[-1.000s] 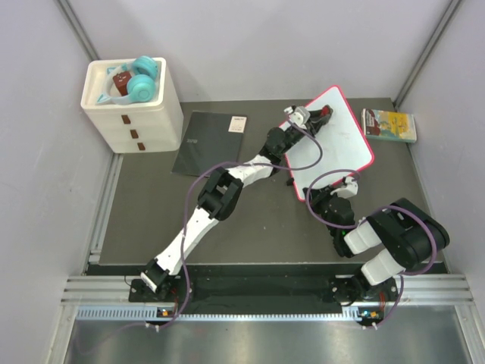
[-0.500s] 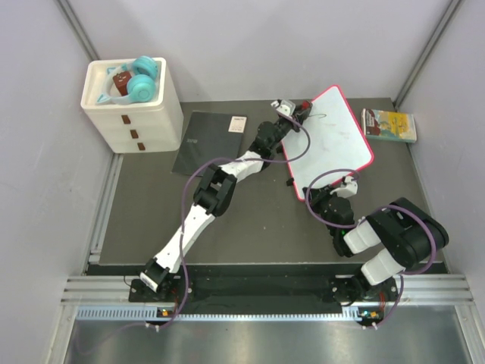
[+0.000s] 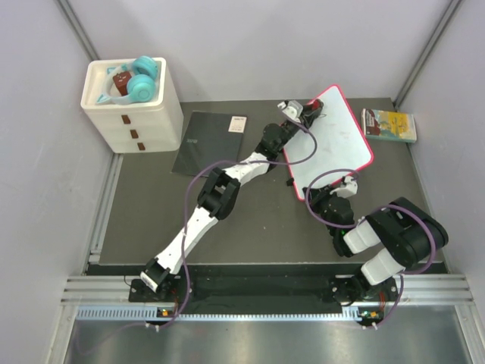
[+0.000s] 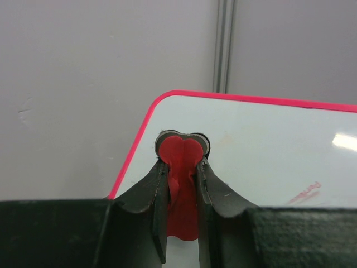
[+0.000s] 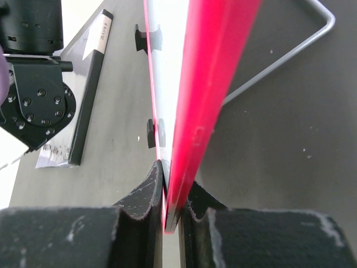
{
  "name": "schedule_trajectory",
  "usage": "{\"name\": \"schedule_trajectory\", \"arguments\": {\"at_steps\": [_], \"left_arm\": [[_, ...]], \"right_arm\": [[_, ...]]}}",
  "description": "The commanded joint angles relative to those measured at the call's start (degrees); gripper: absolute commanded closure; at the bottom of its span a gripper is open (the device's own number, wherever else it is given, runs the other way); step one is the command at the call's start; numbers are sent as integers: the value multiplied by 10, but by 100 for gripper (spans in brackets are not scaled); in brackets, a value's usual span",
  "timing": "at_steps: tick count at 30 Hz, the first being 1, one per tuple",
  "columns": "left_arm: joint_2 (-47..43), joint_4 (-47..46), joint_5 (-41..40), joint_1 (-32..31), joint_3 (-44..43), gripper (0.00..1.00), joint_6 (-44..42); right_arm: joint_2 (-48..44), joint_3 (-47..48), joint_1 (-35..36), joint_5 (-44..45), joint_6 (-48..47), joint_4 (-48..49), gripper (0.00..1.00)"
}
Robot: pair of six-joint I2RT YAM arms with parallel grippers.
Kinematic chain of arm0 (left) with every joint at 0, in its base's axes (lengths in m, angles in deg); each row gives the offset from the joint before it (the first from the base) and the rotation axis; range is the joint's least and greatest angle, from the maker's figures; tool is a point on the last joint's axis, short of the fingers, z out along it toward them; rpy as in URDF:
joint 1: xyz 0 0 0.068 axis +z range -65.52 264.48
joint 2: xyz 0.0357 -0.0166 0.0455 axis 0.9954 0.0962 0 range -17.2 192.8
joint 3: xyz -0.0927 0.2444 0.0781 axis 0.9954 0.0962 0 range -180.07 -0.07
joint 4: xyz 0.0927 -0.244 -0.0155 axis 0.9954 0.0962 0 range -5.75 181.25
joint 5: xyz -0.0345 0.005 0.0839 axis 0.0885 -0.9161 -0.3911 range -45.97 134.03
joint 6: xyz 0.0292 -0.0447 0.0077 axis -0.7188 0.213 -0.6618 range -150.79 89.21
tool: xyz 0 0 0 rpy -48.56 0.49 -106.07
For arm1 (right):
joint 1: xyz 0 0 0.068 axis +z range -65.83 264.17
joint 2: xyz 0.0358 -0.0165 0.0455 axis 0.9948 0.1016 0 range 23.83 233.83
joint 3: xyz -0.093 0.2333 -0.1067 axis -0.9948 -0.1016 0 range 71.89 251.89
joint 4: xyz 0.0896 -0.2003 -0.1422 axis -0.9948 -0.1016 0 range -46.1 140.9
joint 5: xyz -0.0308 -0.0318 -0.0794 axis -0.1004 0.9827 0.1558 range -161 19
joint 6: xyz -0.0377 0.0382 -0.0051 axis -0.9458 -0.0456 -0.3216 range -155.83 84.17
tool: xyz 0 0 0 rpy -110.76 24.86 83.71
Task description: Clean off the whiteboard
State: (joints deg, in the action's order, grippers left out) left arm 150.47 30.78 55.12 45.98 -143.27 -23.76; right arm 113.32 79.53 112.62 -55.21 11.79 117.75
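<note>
Left gripper nearly closed, clamped on a red eraser against the whiteboard near its corner, upper right of overhead frame; right gripper pinches the board's red edge.

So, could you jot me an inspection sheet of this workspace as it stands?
Surface: dark grey table.
Job's things: whiteboard propped at a slant, faint red mark on it; red eraser held near its far corner.
Clutter: black notebook, yellow-green book, white drawer box with teal headphones on top.
Grippers: left gripper shut on eraser; right gripper shut on whiteboard's near edge.
Cables: purple cables loop along both arms.
Surroundings: grey walls, metal rail at near edge.
</note>
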Motion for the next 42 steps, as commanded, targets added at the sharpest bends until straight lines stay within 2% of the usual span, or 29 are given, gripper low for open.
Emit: {"name": "schedule_trajectory", "arguments": {"at_steps": [1,4,15,18,19,20,27,28,33,38,42], "left_arm": [[-22,-40,45,-36,-22,100,11],[-23,-37,54,-54,-29,100,-19],[-17,-31,-29,-42,-47,97,-66],[-1,-10,-41,-33,-55,91,-63],[3,-8,-31,-29,-53,91,-65],[1,-7,-21,-25,-35,100,-63],[-5,97,67,11,-7,100,-75],[-15,128,74,13,-2,100,-91],[-48,171,86,39,59,100,-95],[-53,118,102,46,88,100,-97],[-33,33,80,41,70,100,-34]], "right_arm": [[43,-18,35,-111,-63,-215,100],[42,-21,35,-112,-63,-212,100],[41,-18,37,-111,-64,-217,100],[41,-19,37,-112,-64,-218,100],[41,-19,37,-112,-65,-218,100],[41,-19,37,-113,-65,-218,100],[38,-18,37,-112,-66,-222,100],[38,-18,37,-111,-66,-222,100],[37,-18,37,-110,-65,-223,100],[35,-20,38,-110,-64,-223,100],[37,-18,39,-110,-63,-225,100]]}}
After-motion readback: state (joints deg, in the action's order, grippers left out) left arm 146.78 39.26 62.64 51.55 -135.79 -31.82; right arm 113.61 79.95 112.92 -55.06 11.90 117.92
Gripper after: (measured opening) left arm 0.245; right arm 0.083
